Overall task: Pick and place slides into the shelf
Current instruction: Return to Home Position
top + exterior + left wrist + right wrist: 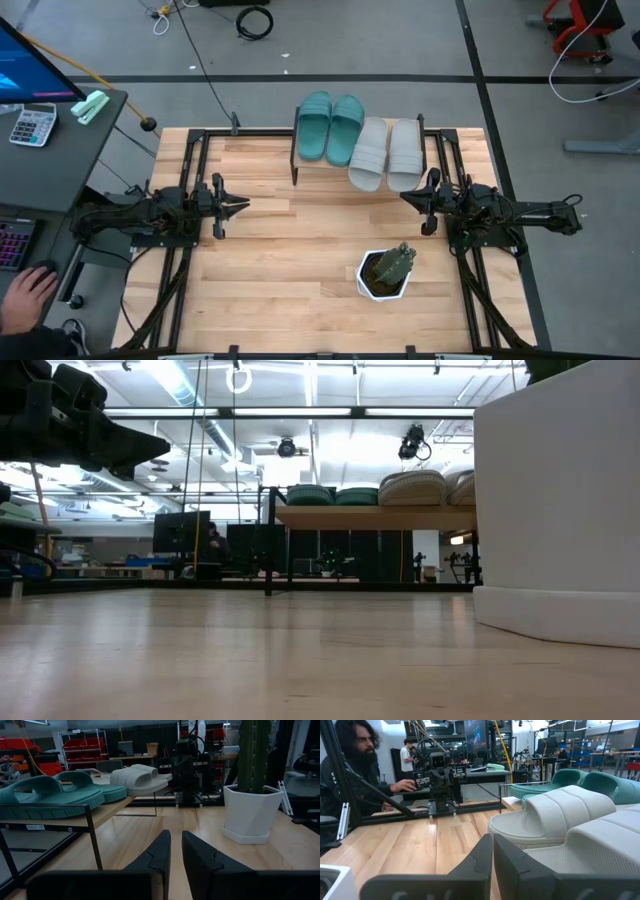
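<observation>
Where they rest on shelf (370,517), slides (343,128) lie front-to-back.

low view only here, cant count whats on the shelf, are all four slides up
Observer: Yes. The high view shows two teal slides and two grey slides side by side on the shelf.
Operator: grippers holding anything
Observer: No. The left gripper and right gripper are both empty, fingers together, over the table at its two sides.
Operator: whats the white wall on my right
Observer: The white pot, holding a cactus, near the right arm.
</observation>
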Robot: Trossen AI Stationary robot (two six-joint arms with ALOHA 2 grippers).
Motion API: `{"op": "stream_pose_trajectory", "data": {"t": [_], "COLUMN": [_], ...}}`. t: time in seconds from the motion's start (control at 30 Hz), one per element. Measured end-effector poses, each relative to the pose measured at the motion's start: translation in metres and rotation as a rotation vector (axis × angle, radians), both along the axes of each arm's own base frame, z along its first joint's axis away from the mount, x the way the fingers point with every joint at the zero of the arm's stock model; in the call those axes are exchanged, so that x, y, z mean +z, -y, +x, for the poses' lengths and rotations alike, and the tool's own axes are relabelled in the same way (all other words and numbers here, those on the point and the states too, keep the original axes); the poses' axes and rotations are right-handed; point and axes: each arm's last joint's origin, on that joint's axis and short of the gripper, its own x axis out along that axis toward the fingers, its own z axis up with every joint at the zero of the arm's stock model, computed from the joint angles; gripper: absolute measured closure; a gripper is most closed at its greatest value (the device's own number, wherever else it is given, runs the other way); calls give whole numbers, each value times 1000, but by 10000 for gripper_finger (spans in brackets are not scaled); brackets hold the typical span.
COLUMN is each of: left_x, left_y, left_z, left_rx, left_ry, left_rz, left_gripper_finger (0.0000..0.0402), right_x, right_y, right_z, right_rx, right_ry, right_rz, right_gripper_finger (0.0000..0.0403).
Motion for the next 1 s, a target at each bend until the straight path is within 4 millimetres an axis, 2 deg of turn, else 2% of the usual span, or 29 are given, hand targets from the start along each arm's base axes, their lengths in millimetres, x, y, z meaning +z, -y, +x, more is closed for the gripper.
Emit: {"op": "stream_pose_trajectory", "data": {"t": [0.47, 1.0], "left_x": [0, 0], "left_y": [0, 0], "left_z": [0, 0], "left_rx": [0, 0], "left_ry": [0, 0], "left_rz": [0, 0], "left_gripper_finger": [338, 345], "right_x": [0, 0], "right_y": [0, 0], "right_z": [0, 0], "right_rx": [1, 1], "right_ry": [0, 0], "right_rz": [0, 0], "right_gripper_finger": [380, 380]}}
